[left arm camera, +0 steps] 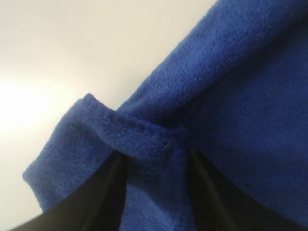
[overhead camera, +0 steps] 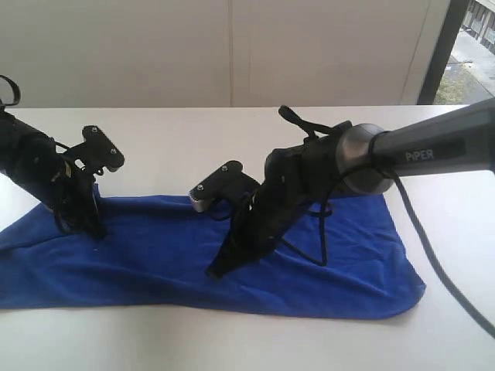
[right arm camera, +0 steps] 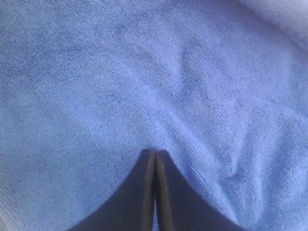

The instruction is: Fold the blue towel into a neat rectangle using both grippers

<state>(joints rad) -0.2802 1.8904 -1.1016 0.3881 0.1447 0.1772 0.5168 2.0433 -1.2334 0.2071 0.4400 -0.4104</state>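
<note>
No fold had been made: the left gripper was closing on an edge of the towel (overhead camera: 155, 263), the right gripper (right arm camera: 155, 155) pressed shut, empty, onto cloth beneath it.

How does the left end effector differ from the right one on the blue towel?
The left end effector has its fingers apart with a hem of the blue towel between them; the right end effector has its fingers pressed together, holding nothing. The left one is at the towel's edge, the right one over its middle. Both are black and point down at the towel.
</note>
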